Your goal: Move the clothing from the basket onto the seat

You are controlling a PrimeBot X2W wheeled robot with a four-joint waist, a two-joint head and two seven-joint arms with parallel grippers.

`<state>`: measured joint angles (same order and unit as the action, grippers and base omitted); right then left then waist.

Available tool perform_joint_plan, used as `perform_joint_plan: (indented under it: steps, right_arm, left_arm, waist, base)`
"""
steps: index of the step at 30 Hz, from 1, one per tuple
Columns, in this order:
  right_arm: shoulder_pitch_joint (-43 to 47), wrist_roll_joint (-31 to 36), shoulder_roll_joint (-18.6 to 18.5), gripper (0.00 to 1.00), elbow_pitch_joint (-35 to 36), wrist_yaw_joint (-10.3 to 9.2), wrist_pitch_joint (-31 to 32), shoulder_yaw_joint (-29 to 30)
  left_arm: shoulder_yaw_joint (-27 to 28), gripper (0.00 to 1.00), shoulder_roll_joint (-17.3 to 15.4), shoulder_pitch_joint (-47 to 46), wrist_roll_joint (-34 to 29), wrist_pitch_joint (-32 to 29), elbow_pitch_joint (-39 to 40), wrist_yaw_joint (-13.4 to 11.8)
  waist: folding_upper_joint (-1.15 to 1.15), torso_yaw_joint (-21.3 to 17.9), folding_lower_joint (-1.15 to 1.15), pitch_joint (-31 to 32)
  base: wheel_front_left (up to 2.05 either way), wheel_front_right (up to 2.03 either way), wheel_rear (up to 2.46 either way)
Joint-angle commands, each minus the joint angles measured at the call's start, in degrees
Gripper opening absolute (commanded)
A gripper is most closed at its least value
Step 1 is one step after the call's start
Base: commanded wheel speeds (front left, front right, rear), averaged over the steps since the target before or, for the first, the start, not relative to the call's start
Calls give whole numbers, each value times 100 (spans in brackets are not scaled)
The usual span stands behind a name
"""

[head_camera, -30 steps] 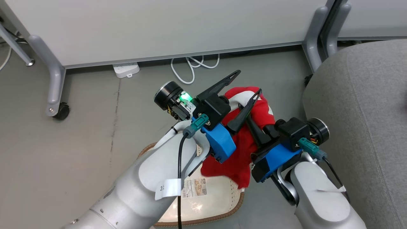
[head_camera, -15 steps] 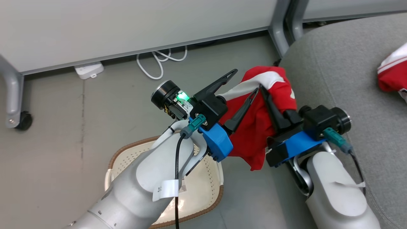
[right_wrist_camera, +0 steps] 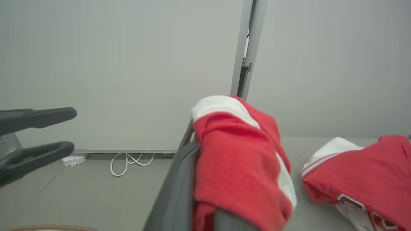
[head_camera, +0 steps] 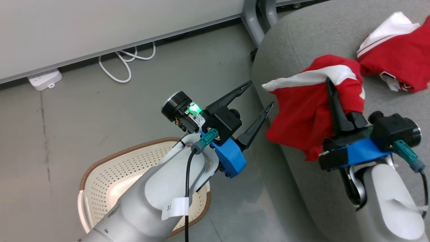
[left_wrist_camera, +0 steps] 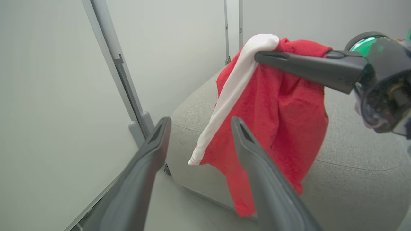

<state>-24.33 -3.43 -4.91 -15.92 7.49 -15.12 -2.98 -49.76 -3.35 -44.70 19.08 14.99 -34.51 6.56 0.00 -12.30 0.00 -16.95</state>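
A red garment with a white stripe (head_camera: 302,111) hangs from my right gripper (head_camera: 328,84), which is shut on it above the left edge of the grey seat (head_camera: 295,43). The same cloth (right_wrist_camera: 237,154) drapes over that gripper's fingers (right_wrist_camera: 179,183) in the right wrist view. Another red and white garment (head_camera: 396,53) lies on the seat at the upper right. My left gripper (head_camera: 261,93) is open and holds nothing, just left of the hanging cloth (left_wrist_camera: 276,106). The cream basket (head_camera: 111,168) stands on the floor at the lower left, partly hidden by my left forearm.
A grey partition wall (head_camera: 100,23) runs along the back, with its metal legs (head_camera: 252,16) beside the seat. A white power strip (head_camera: 44,79) and a looped white cable (head_camera: 124,64) lie on the floor below the wall.
The head view has swung right. My right gripper has carried the red garment away from the basket and the left gripper's fingers to above the seat's edge. The left gripper stays open.
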Motion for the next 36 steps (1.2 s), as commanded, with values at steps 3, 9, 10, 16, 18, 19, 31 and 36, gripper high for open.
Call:
perform_joint_plan:
  steps: [3,9,10,16,18,19,31,36]
  right_arm:
    - [244,27,-71,0,183,1,-4,253]
    - [572,27,-37,0,395,1,-4,562]
    - [615,28,-24,0,421,1,-4,603]
    - [793,20,32,0,481,1,-4,727]
    - [808,13,46,0,481,1,-4,741]
    - [823,23,58,0,489,1,-4,746]
    - [621,79,2,0,524,1,-4,777]
    - [224,124,-223,0,672,1,-4,630]
  left_arm:
    - [-39,100,-8,93,-35,28,61,48]
    - [-167,100,13,102,-42,29,94,60]
    - [-190,100,17,108,-37,29,93,65]
    - [-317,100,27,124,-6,29,61,88]
    - [-346,100,30,121,6,28,56,93]
    - [-353,100,32,117,14,28,54,94]
    - [-324,100,39,25,11,28,70,99]
    - [-258,100,30,-32,-65,29,102,91]
  waist:
    - [0,-190,0,-46]
    - [0,-384,0,-114]
    - [0,-406,0,-123]
    - [0,-505,0,-158]
    - [0,-520,0,-163]
    - [0,-524,0,-163]
    - [0,-467,0,-222]
    - [0,-463,0,-392]
  base:
    - [0,0,0]
    - [0,0,0]
    - [0,0,0]
    - [0,0,0]
    - [0,0,0]
    - [0,0,0]
    - [0,0,0]
    - [0,0,0]
